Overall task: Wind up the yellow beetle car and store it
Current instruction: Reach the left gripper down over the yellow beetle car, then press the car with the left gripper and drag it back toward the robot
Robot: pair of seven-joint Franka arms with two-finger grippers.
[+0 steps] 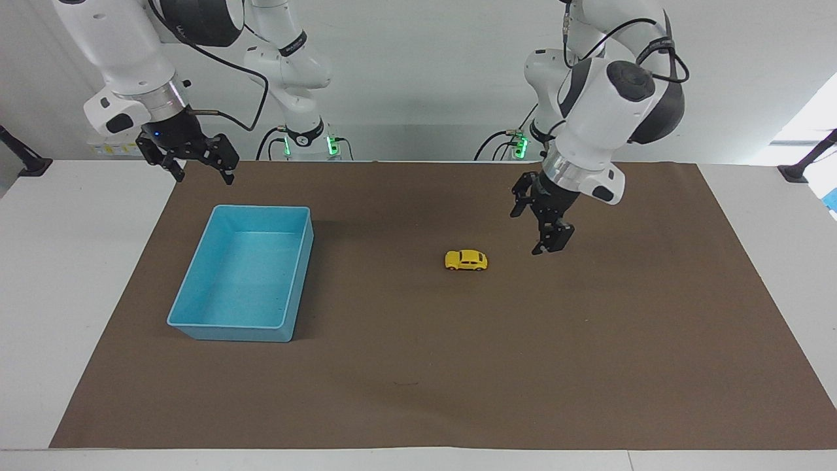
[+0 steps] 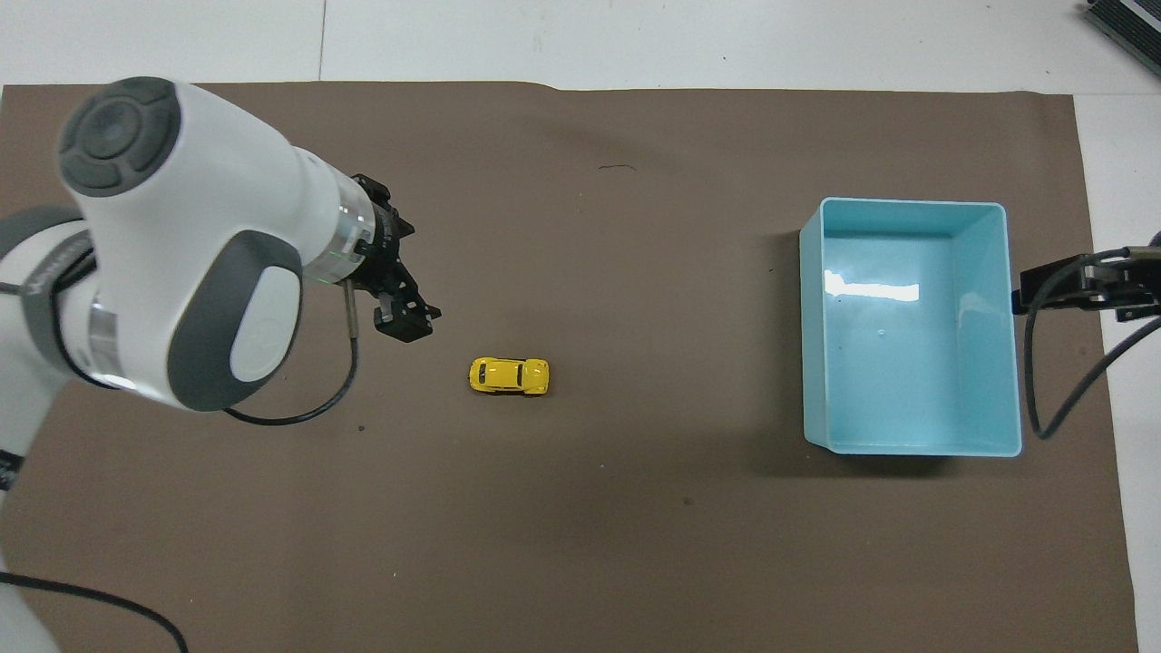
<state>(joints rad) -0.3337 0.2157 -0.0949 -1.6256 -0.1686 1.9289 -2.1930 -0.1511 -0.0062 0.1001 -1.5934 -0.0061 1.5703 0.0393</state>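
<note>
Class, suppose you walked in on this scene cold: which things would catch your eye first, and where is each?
First, the yellow beetle car, alone on the brown mat near the table's middle. Next, the left gripper, open above the mat beside the car, toward the left arm's end, not touching it. Then the empty blue bin toward the right arm's end, where the right gripper waits, open.

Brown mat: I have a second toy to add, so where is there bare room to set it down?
Bare mat lies between yellow beetle car and blue bin. Crowded only beside the car, under the open left gripper.
</note>
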